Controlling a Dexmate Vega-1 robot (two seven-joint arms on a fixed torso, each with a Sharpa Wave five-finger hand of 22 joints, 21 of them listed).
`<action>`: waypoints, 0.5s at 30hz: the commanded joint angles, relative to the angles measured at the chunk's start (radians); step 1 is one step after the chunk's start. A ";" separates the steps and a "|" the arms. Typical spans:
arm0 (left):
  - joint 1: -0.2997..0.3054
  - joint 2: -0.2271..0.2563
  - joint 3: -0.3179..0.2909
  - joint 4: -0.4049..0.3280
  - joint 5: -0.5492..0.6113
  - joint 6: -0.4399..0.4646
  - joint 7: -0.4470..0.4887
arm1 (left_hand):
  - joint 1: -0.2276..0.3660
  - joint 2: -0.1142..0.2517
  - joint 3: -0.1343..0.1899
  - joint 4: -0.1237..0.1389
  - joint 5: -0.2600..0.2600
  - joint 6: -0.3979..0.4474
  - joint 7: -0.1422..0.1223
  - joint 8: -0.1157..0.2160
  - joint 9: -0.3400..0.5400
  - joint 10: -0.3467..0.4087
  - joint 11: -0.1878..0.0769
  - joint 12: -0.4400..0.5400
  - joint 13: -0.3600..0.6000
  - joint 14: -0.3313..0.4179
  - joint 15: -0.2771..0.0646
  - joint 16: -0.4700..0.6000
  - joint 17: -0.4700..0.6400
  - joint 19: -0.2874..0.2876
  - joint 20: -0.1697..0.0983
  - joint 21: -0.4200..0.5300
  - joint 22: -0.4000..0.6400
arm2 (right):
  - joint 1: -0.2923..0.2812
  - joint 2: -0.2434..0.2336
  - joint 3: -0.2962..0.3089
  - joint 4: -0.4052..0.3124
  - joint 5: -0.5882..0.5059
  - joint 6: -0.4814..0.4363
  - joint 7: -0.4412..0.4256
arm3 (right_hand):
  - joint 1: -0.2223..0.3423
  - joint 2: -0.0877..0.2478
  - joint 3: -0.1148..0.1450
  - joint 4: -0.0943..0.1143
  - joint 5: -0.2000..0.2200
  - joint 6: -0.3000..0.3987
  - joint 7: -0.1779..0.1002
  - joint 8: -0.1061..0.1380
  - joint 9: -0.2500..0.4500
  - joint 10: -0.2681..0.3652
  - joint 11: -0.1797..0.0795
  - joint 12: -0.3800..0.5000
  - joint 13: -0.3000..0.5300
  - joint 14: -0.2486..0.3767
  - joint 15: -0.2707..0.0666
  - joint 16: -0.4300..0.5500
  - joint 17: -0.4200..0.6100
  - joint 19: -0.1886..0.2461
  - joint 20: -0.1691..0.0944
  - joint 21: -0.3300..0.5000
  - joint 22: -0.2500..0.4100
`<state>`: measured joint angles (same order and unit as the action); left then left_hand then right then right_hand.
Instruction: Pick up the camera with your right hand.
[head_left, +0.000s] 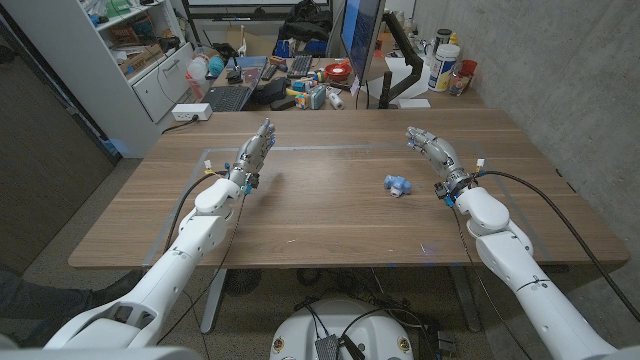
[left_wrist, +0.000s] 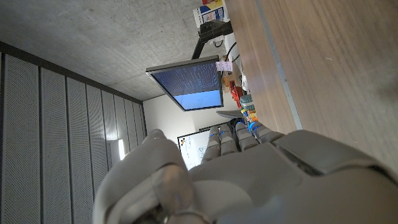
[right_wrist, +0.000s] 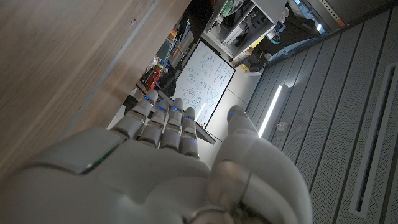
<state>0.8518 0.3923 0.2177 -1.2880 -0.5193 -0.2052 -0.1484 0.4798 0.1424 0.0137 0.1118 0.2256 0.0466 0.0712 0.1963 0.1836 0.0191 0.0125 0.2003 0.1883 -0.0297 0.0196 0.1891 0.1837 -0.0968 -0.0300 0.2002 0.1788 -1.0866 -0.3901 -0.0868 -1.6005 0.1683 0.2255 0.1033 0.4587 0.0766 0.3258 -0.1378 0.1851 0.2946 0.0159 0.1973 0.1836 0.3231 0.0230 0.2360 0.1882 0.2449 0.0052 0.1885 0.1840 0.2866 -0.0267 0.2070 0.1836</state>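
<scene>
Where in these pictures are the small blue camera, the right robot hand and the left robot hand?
camera (head_left: 397, 185): head view, middle of its blue body.
right robot hand (head_left: 432, 149): head view, back of the hand.
left robot hand (head_left: 254, 151): head view, middle of the hand.

No text can be read. The monitor shows lines of pale text on blue, and the whiteboard carries handwriting, both too small to make out.

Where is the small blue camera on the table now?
In the head view, the camera lies on the table's right half, near the right hand but apart from it.
</scene>
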 joint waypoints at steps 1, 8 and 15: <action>-0.009 -0.001 0.000 0.008 -0.002 -0.001 -0.007 | 0.008 0.002 0.000 0.005 0.004 0.006 0.006 0.002 0.003 0.001 -0.005 0.005 0.004 0.007 0.003 0.002 0.002 -0.007 0.007 0.005 0.005 | -0.020 -0.021 -0.005 -0.036 -0.042 -0.015 -0.020 | 0.016 -0.002 0.006 -0.006 0.007 -0.001 -0.005 -0.001 0.006 0.005 -0.005 -0.007 0.003 0.001 -0.009 0.000 0.001 0.010 0.000 0.000 0.002; -0.014 0.000 0.000 0.011 -0.003 -0.001 -0.014 | 0.008 0.002 0.000 0.005 0.004 0.007 0.007 0.002 0.003 0.001 -0.004 0.005 0.004 0.006 0.003 0.002 0.002 -0.006 0.009 0.006 0.005 | -0.030 -0.035 -0.011 -0.054 -0.087 -0.005 -0.038 | 0.019 -0.002 0.007 -0.007 0.007 -0.002 -0.005 -0.001 0.006 0.002 -0.005 -0.009 0.003 0.000 -0.010 -0.001 0.001 0.009 0.000 -0.001 0.002; -0.018 0.000 0.000 0.016 -0.005 -0.005 -0.022 | 0.008 0.002 0.000 0.005 0.004 0.007 0.008 0.002 0.003 0.001 -0.002 0.005 0.004 0.006 0.002 0.002 0.002 -0.006 0.011 0.006 0.005 | -0.039 -0.048 -0.020 -0.078 -0.133 -0.005 -0.053 | 0.023 -0.002 0.009 -0.009 0.008 -0.002 -0.006 -0.001 0.006 0.000 -0.007 -0.010 0.003 0.000 -0.011 -0.001 0.001 0.010 -0.001 -0.001 0.002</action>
<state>0.8403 0.3918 0.2174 -1.2787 -0.5214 -0.2061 -0.1596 0.4798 0.1424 0.0137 0.1118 0.2256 0.0466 0.0712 0.1963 0.1836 0.0191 0.0125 0.2003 0.1883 -0.0297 0.0196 0.1891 0.1837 -0.1022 -0.0246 0.2003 0.1789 -1.1110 -0.4186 -0.0958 -1.6466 0.0953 0.2180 0.0720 0.4694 0.0738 0.3289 -0.1408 0.1888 0.2946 0.0160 0.1973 0.1887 0.3232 0.0231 0.2281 0.1881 0.2393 -0.0004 0.1885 0.1839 0.2866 -0.0267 0.2070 0.1836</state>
